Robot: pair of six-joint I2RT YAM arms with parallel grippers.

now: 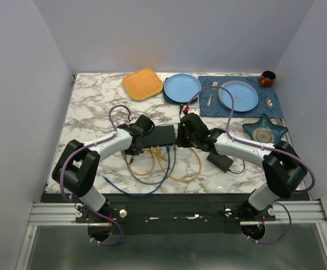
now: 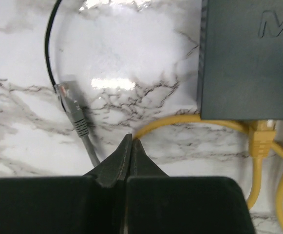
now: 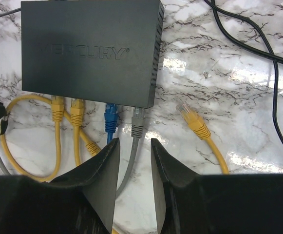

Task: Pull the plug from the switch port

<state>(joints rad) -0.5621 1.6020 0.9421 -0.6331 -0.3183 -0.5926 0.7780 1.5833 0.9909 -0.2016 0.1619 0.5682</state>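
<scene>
Spreading under everything, the marble bench point(image 1: 90, 112) carries the switch point(image 3: 90, 48), a flat black box near its middle, ports facing the arm bases. From above, the left arm covers its left end. Farther back lie a blue cloth point(image 1: 205, 109), two blue plates point(image 1: 182, 87) point(image 1: 238, 95), one orange woven mat point(image 1: 142, 83) and a star-shaped dish point(image 1: 264, 129). A power brick point(image 1: 219, 161) sits just under the right arm.

The right hand point(image 3: 135, 144) hovers near the port edge with a narrow gap between its fingers, holding nothing. The left hand point(image 2: 131, 141) has its fingers pressed together, empty, beside the switch's left corner; its camera cuts the switch off at the frame edge.

Four plugs sit in the ports: two yellow plugs point(image 3: 57, 108) point(image 3: 77, 111), one blue plug point(image 3: 111, 117) and one grey plug point(image 3: 138, 122). The ports themselves are hidden under the box's edge. Others lie free on the bench, among them a loose yellow plug point(image 3: 192, 117) to the right and a loose grey plug point(image 2: 73, 105) to the left, touching a thin black cord point(image 2: 51, 48).
</scene>
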